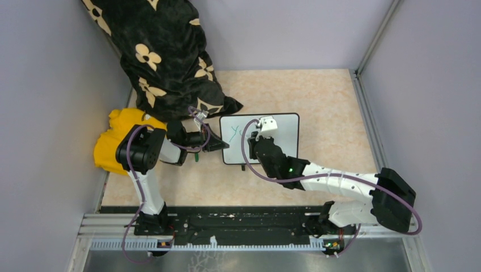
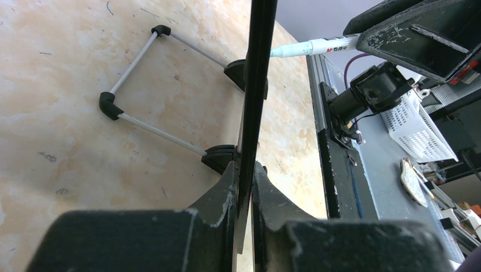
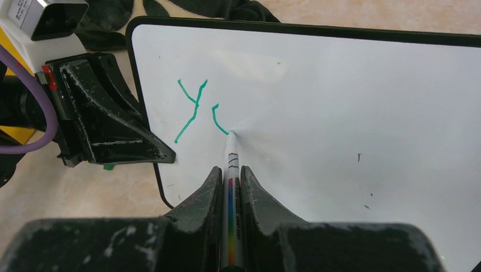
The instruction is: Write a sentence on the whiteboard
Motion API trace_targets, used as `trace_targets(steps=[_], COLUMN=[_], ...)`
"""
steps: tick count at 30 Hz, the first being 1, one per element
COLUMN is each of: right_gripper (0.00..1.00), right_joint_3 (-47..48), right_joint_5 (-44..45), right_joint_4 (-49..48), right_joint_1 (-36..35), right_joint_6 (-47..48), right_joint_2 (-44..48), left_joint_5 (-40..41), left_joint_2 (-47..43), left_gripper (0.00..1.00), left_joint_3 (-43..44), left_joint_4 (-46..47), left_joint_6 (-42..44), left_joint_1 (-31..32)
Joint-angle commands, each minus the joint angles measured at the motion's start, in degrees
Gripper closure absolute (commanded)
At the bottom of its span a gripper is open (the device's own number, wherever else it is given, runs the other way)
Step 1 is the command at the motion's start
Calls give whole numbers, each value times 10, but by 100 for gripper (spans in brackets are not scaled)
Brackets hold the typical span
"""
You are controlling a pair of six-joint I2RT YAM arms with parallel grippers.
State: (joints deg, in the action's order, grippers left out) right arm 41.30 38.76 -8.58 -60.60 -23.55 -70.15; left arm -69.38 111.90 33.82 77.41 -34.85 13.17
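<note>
The whiteboard (image 1: 281,141) stands tilted on the tan table, its white face filling the right wrist view (image 3: 351,107). Green lettering of the sentence (image 3: 193,107) shows a "y" and one short curved stroke beside it. My right gripper (image 3: 230,173) is shut on a white marker (image 3: 232,156), and the marker's tip touches the end of that stroke. My left gripper (image 2: 245,175) is shut on the whiteboard's left edge, which runs edge-on as a black line (image 2: 256,85). From above, the left gripper (image 1: 223,145) sits at the board's left side and the right gripper (image 1: 253,137) is over its face.
A black cloth with yellow flowers (image 1: 164,51) lies at the back left, with a yellow object (image 1: 113,141) beside the left arm. The board's wire stand (image 2: 136,62) rests on the table behind it. A small green piece (image 3: 109,167) lies under the left gripper. Grey walls enclose the table.
</note>
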Motion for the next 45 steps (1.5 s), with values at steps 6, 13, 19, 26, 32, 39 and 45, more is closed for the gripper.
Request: trace_targets(steps=[6, 13, 19, 26, 32, 39, 45], right_gripper=[100, 100, 100, 100, 100, 100, 100], right_joint_3=[37, 46, 53, 53, 46, 43, 38], right_joint_5=[26, 20, 5, -14, -26, -26, -7], right_joint_4=[-32, -44, -48, -40, -30, -23, -19], right_joint_1=[14, 14, 15, 15, 15, 15, 20], right_joint_6=[31, 40, 39, 29, 21, 29, 41], right_joint_2=[-4, -12, -27, -36, -20, 40, 46], left_joint_5=[3, 1, 1, 1, 1, 0, 0], left_joint_2=[13, 14, 14, 14, 13, 13, 11], left_gripper=[100, 100, 100, 100, 100, 100, 100], left_joint_3=[0, 1, 2, 2, 3, 4, 3], left_joint_4=[-28, -31, -33, -34, -37, -40, -41], left_joint_6=[10, 11, 12, 13, 14, 13, 14], left_joint_1=[1, 1, 1, 1, 1, 1, 1])
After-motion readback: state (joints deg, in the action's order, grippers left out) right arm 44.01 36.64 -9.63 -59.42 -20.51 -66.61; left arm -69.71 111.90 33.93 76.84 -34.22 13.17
